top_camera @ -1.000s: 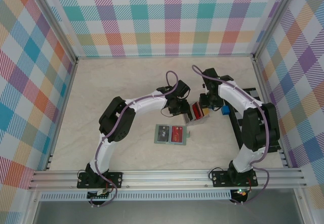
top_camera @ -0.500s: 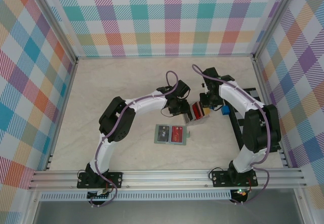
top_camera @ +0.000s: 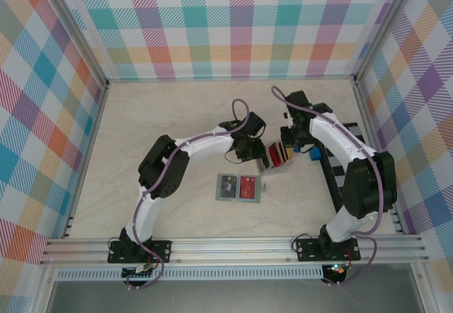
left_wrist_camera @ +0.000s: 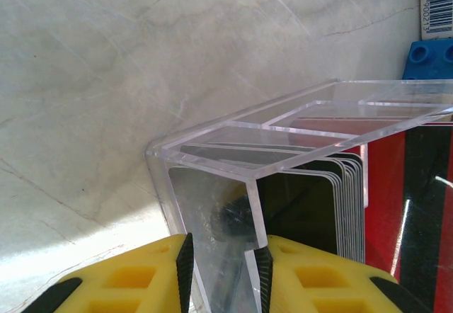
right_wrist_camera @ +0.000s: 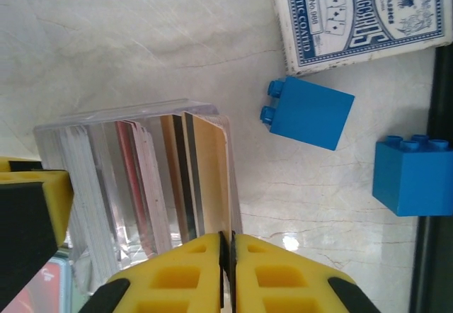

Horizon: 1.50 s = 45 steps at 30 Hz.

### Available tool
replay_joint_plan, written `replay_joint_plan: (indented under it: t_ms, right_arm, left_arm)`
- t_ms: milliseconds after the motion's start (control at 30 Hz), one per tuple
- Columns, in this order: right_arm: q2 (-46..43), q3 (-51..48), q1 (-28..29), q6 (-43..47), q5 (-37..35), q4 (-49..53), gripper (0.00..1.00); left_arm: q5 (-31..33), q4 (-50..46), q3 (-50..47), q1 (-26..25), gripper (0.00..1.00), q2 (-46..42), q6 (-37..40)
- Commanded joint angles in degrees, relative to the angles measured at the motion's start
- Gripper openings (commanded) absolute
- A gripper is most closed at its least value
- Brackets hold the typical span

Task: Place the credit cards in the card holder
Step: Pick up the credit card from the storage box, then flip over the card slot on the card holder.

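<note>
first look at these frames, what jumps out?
Both arms meet mid-table over a clear acrylic box packed with upright cards: the left gripper clamps its wall, and the right gripper pinches an orange-yellow card at the stack's end. Just nearer the bases, the card holder lies open, showing a dark card and a red card. A blue block and a playing-card pack sit beside the box.
</note>
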State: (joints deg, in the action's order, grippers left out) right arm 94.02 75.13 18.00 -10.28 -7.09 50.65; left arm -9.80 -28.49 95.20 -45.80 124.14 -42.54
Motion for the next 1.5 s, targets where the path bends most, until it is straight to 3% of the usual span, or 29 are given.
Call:
replay_joint_plan:
  t_ms: [0, 367, 567, 933, 1233, 1467]
  right_arm:
    - [-1.80, 1.47, -0.27, -1.31, 3.50, 1.23, 0.08]
    - [-10.22, -1.62, -0.27, -8.21, 13.10, -0.18, 0.02]
    - [-16.63, -6.87, -0.34, -14.79, 17.30, -3.24, 0.01]
    - [-19.60, -12.32, 0.47, -34.03, 17.05, -1.63, 0.00]
    - [-16.00, -9.12, 13.58, -39.13, 6.02, -0.25, 0.00]
    - [-11.99, -10.47, 24.60, -36.80, 6.52, -4.96, 0.00]
  left_arm:
    - [1.42, -3.95, -0.72, 0.97, 0.30, 0.61, 0.75]
    - [-0.09, -1.57, -1.42, 1.01, 0.34, -2.68, 0.68]
    - [0.30, -0.38, -3.80, 1.30, 0.44, -8.28, 0.50]
    - [2.06, 1.80, -16.09, 4.77, 0.52, -20.95, -2.08]
    - [1.99, 1.89, -25.58, 7.17, 0.53, -26.50, -2.95]
    - [1.66, 2.65, -33.34, 7.44, 0.55, -30.30, -2.59]
